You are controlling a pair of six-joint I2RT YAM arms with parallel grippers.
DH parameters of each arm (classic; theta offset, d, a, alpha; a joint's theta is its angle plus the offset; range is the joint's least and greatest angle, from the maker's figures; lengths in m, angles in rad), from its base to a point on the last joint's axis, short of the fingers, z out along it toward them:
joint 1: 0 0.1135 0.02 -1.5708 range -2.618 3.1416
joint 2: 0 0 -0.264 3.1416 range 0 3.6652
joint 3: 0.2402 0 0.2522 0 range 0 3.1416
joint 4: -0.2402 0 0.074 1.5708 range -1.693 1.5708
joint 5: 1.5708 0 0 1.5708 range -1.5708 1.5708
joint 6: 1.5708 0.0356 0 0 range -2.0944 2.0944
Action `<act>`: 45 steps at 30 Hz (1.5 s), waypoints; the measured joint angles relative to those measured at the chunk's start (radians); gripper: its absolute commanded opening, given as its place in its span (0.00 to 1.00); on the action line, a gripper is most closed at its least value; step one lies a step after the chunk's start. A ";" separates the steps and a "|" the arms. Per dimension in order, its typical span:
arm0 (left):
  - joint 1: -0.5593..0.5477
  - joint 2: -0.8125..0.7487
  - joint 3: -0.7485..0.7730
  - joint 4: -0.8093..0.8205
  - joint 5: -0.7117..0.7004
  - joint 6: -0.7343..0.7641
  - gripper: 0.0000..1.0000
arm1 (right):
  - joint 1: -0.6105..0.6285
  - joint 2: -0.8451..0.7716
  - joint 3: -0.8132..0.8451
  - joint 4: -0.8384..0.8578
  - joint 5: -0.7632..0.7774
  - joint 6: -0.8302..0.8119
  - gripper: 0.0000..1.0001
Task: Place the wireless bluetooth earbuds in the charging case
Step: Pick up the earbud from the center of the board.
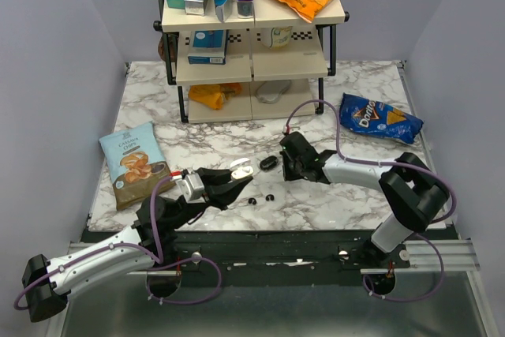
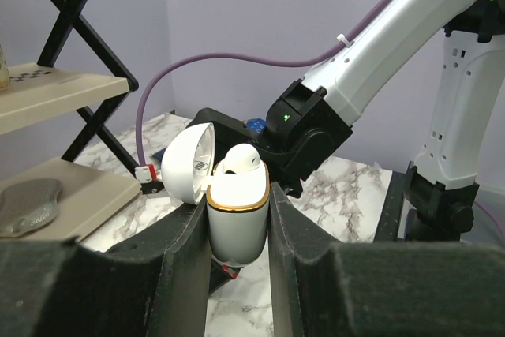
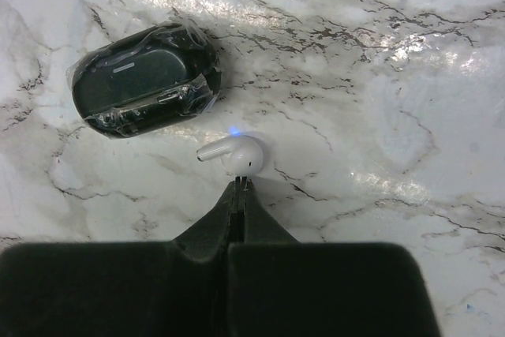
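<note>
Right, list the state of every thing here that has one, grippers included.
white charging case: lid open.
seated white earbud: inside the case.
left gripper: shut on the case.
loose white earbud: lying on table.
right gripper: shut, tips at the loose earbud; grip unclear.
black case: closed, plastic-wrapped, on table.

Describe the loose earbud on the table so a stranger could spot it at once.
On the marble table, before the shelf rack, find the shut right fingers. The earbud lies at their tips, beside a plastic-wrapped black case. It is glossy white with a short stem, the only white earbud outside the open white case in the left fingers.
</note>
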 measured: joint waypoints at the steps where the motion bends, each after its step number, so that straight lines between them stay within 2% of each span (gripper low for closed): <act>1: 0.000 0.000 0.000 -0.001 0.000 0.000 0.00 | -0.002 0.001 0.001 0.000 0.000 -0.002 0.01; 29: 0.000 0.030 0.000 0.000 0.000 0.000 0.00 | -0.062 0.045 0.062 -0.017 0.058 -0.100 0.01; 35: 0.000 0.013 0.000 0.000 0.000 0.000 0.00 | -0.059 -0.003 0.018 -0.014 0.002 -0.092 0.01; 45: -0.001 0.013 0.000 0.000 0.000 -0.002 0.00 | -0.013 0.016 0.013 0.010 -0.051 -0.058 0.01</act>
